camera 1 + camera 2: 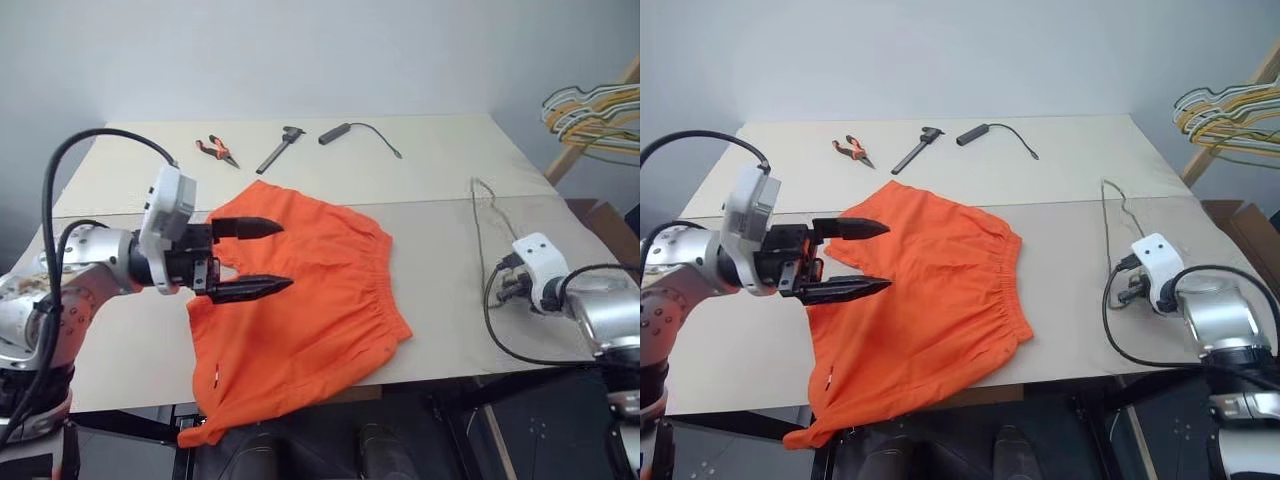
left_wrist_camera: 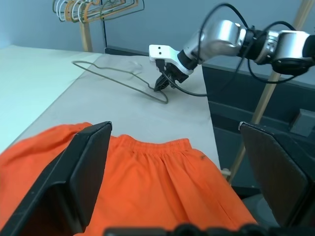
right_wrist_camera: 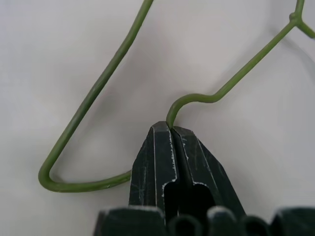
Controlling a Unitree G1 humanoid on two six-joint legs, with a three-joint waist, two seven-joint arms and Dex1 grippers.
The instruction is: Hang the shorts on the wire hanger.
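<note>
Far on the table (image 1: 120, 340) lie pliers (image 1: 217, 151) with orange grips, a dark clamp (image 1: 280, 149) right of them, then a black corded tool (image 1: 336, 133). Coloured hangers (image 1: 598, 115) hang far right.

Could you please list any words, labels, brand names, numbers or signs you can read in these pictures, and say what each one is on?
None: no readable text in any view.
The shorts are plain orange, with no print or label showing.
The wire hanger is bare.
The pliers and the other tools at the table's far edge are too small to show any marking.
</note>
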